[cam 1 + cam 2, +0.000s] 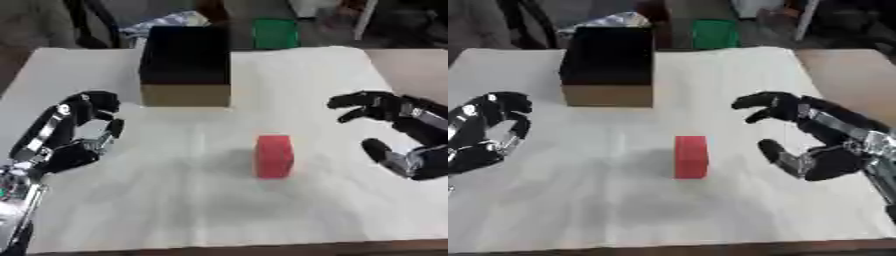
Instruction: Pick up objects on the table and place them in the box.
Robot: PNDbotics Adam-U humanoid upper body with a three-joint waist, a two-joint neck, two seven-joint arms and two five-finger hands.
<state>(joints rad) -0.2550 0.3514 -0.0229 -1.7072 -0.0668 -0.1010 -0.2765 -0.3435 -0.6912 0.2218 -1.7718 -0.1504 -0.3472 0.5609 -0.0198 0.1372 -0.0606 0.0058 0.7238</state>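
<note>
Bench (105,220) first: broad, spread with a pale cloth, faintly creased, filling nearly the whole view; brown edge showing along the near side and at the far right. Beyond its far edge, dim room clutter: a green container (276,33), dark chair legs, something silvery and crumpled.

Box (185,67) next: open-topped, dark inside with tan walls, standing at the far side left of centre. Probably set there so as to be reachable by either arm and leave the middle free for picking.

Then the left robot hand (74,137): hovering at the left side, fingers curved toward the thumb, nothing between them. Well apart from the red block, so seemingly idle for now.

Right robot hand (811,140): at the right, turned sideways with its palm facing the block, fingers arched above and thumb low, a wide gap between, empty. Posed, by the look of it, as a pre-grasp, the span well over the block's width. Near the block but not touching.

Smallest: red block (691,156), upright on its end near the bench's centre, nearer than the box and clear of it. Not yet picked up; standing tall, likely to tip if nudged from one side only.
</note>
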